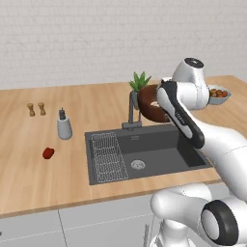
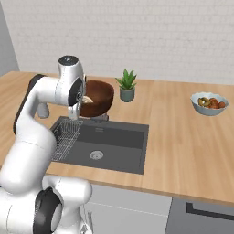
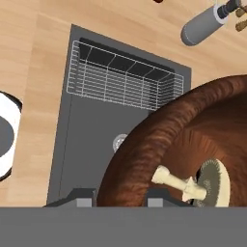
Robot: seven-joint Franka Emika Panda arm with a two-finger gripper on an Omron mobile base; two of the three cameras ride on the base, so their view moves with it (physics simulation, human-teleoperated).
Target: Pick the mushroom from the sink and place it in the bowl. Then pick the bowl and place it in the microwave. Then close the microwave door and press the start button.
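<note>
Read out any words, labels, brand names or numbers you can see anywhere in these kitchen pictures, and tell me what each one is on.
None: no view carries readable text.
The grey soap bottle, the bowl, the sink and the fruit bowl are all plain and unmarked.

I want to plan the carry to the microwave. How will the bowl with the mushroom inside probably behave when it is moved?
The bowl looks rigid and wood-like, so it should not flex. It is deep, so the mushroom, lying loose on its side, will probably stay in, though it may slide or roll if the bowl tilts. Its rounded wall may slip in a narrow grip.
</note>
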